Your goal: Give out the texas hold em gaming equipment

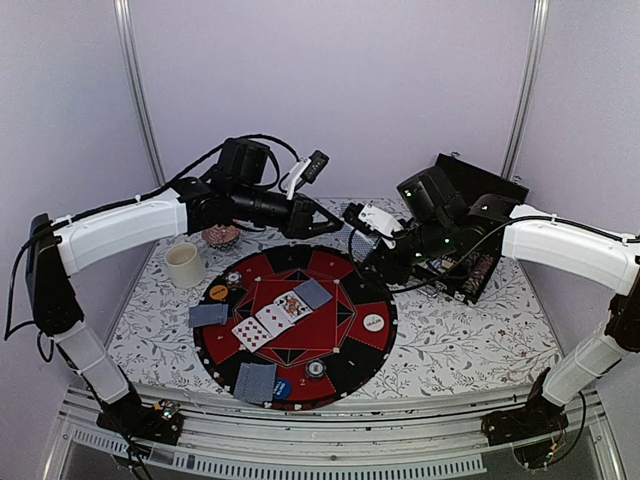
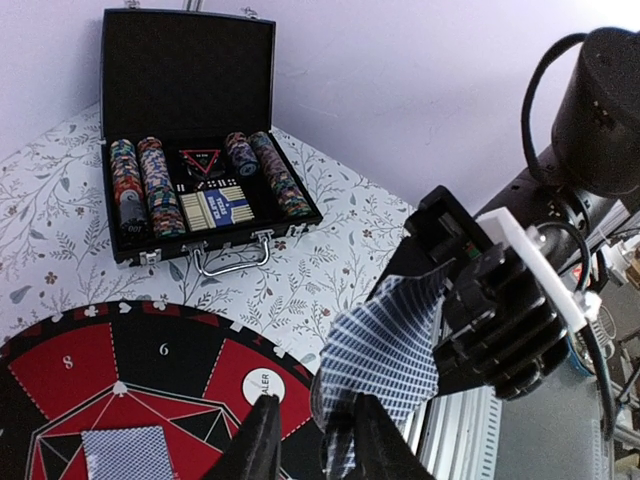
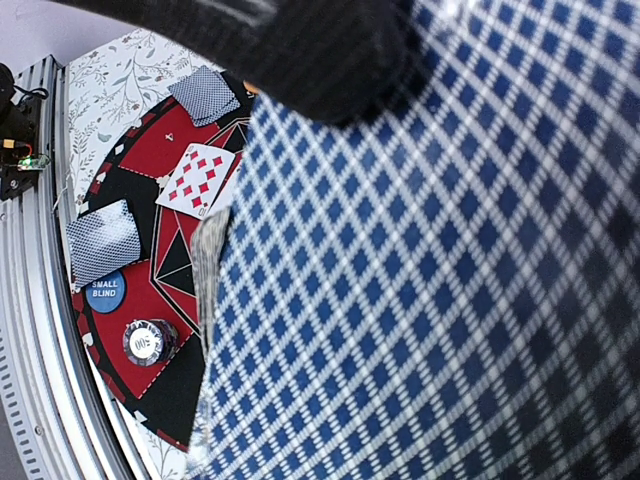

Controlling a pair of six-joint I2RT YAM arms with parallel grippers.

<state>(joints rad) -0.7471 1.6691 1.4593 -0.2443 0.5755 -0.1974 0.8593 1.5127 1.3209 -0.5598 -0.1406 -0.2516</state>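
Note:
My right gripper (image 1: 372,238) is shut on a deck of blue-backed playing cards (image 1: 360,243) and holds it above the far edge of the round red-and-black poker mat (image 1: 345,335). In the left wrist view the deck (image 2: 385,355) is fanned and bent. Its lower corner hangs between my left gripper's (image 2: 315,402) open jaws, against the right finger (image 2: 368,435). The card backs (image 3: 430,270) fill most of the right wrist view, below one of that gripper's fingers. On the mat lie face-up cards (image 1: 268,320), face-down cards (image 1: 313,293), an orange disc (image 1: 218,292), a white dealer disc (image 1: 373,322) and a blue disc (image 1: 282,388).
An open black case (image 2: 190,70) with rows of striped chips (image 2: 140,185) stands at the back right of the table (image 1: 470,350). A white cup (image 1: 185,265) and a pink bowl (image 1: 220,237) stand at the back left. Two more face-down piles (image 1: 208,315) (image 1: 255,382) lie on the mat's left and near edges.

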